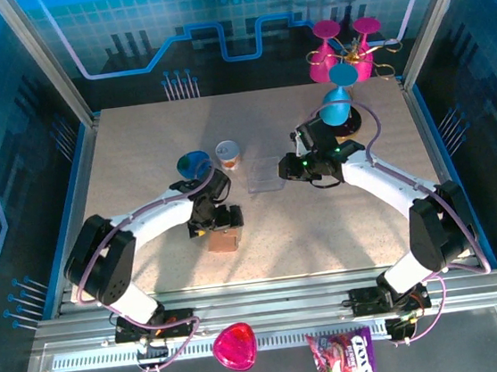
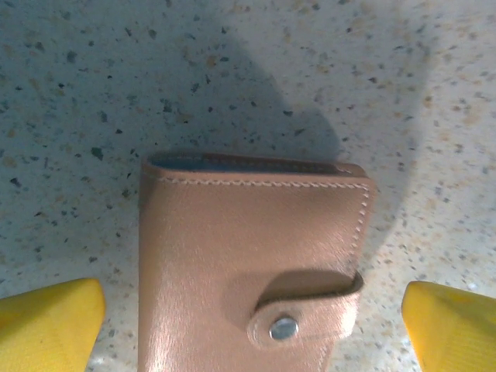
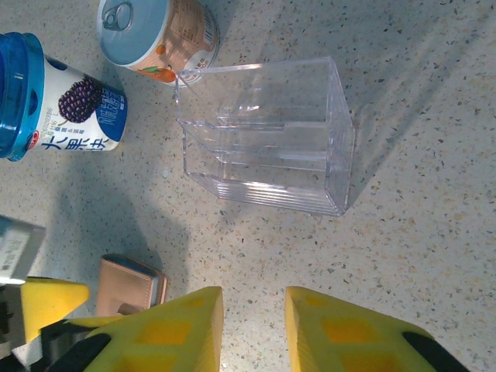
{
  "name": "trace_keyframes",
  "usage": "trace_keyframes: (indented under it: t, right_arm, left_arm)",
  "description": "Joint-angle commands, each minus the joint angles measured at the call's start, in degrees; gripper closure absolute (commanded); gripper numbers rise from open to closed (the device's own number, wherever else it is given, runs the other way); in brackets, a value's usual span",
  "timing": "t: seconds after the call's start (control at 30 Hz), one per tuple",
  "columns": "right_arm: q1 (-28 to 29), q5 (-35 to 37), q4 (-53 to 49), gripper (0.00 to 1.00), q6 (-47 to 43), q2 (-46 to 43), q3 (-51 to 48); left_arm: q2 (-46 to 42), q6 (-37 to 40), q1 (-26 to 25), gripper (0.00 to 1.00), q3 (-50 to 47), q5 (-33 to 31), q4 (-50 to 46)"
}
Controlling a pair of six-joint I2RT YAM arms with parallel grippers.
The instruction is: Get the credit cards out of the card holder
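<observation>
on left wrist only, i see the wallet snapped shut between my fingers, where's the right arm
Observer: The right gripper hovers near a clear plastic container, fingers slightly apart, holding nothing.
Operator: where on the table is the wallet
Observer: The card holder lies toward the near side, left of centre, with the open left gripper over it.
Operator: anything close to it
Observer: A blue-lidded bottle and a can stand upright beyond it, next to the container.
</observation>
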Motion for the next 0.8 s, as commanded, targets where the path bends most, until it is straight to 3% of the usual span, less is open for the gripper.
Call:
trace_keyframes:
  t: [0.0, 0.57, 0.77]
  right_arm:
    - [0.4, 0.7, -1.0, 0.72, -0.2, -1.0, 0.0]
    - [-0.1, 0.2, -0.6, 0.72, -0.2, -1.1, -0.7]
    - [-0.1, -0.1, -0.3, 0.72, -0.3, -1.1, -0.7]
  left_arm:
    - [2.7, -2.2, -0.4, 0.01, 2.3, -2.0, -2.8]
    - [9.0, -5.9, -7.1, 0.01, 5.6, -4.1, -5.2]
    - [8.3, -6.8, -8.0, 0.08, 7.4, -3.8, -5.6]
